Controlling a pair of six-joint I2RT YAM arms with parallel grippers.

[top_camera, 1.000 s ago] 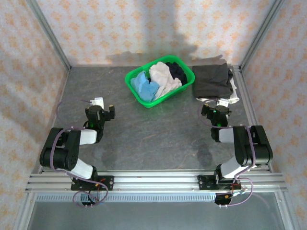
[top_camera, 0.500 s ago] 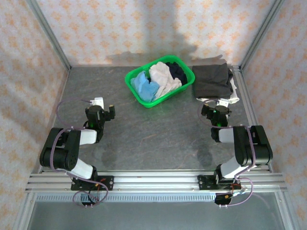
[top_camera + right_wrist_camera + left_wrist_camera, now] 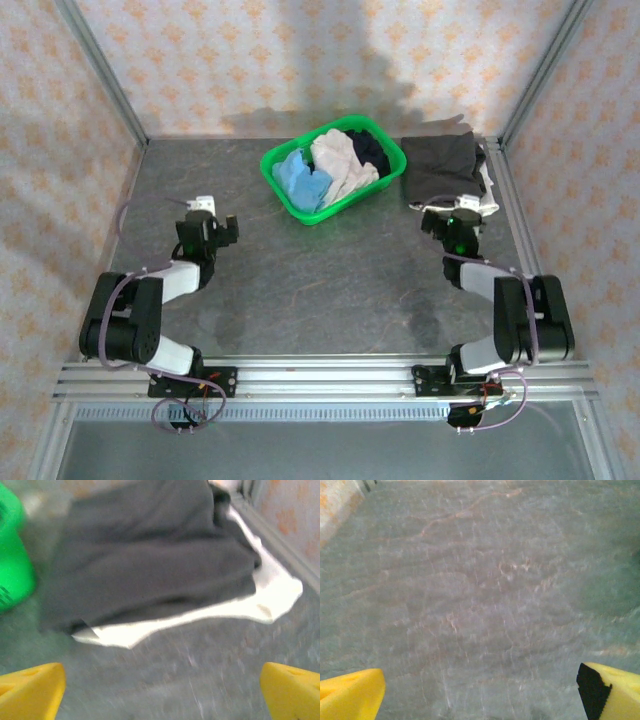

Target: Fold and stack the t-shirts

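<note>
1. Counter [image 3: 300,290]: grey, stone-veined slab. It is bare across the middle and lower part of the overhead frame, apart from the two arms.
2. Green plastic basket [image 3: 350,200]: upper centre of the overhead frame, set at an angle. Its corner also shows at the left edge of the right wrist view, blurred.
3. Light blue t-shirt [image 3: 300,180]: crumpled in the left end of the basket.
4. Cream-white garment [image 3: 342,165]: bunched in the middle of the basket, lying over its neighbours. Its cut cannot be made out.
5. Dark navy t-shirt [image 3: 370,148]: at the basket's upper right end, mostly hidden behind the cream-white garment.
6. Dark grey t-shirt [image 3: 440,170]: folded flat on the counter just right of the basket, in the upper right.
7. Off-white t-shirt [image 3: 270,595]: under the dark grey one. Only a strip along the near and right edges shows, so how it is folded is hidden.
8. Left gripper [image 3: 480,695]: left of centre in the overhead frame, well apart from the basket. Jaws are spread wide and hold nothing, with only yellow fingertips [image 3: 350,695] at the wrist view's lower corners over bare counter.
9. Right gripper [image 3: 160,690]: just before the near edge of the folded pair, not touching it. Jaws are wide and empty.
10. Surround: patterned wallpaper panels [image 3: 60,150] and an aluminium frame rail [image 3: 330,378] along the bottom.
11. Both wrist views are soft and smeared, so fine cloth detail is unreadable.
</note>
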